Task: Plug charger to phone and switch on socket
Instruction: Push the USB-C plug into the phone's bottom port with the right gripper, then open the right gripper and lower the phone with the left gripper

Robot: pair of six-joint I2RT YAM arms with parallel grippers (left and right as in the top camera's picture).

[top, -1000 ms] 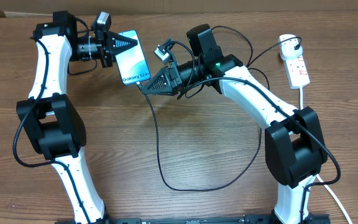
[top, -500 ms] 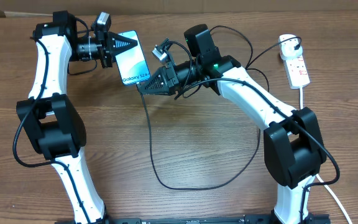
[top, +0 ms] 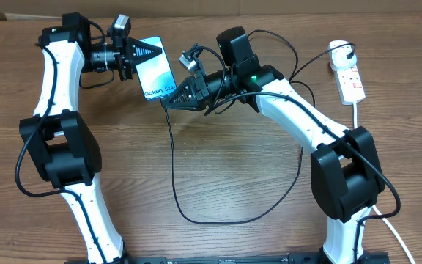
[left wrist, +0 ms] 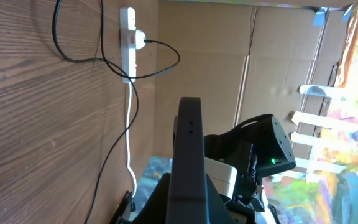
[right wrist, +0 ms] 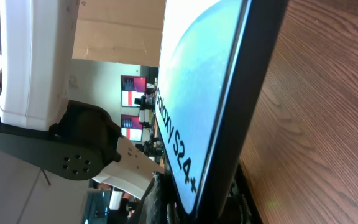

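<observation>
Left end effector (top: pixel 143 53), clamped on the slim blue-screened phone (top: pixel 160 73) at its upper end; right end effector (top: pixel 168 103), closed on the thin black charger cable (top: pixel 171 147), at the phone's lower end.

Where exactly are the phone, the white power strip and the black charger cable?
phone (top: pixel 160 72), overhead view, middle of its screen.
power strip (top: pixel 352 83), overhead view, its white body.
charger cable (top: pixel 218 222), overhead view, bottom of its loop.

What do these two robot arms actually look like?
The left arm and right arm have smooth white links joined by chunky black joints, with thin black cables alongside. The left gripper and right gripper are black and wedge-shaped. A small green light glows on the right arm.
</observation>
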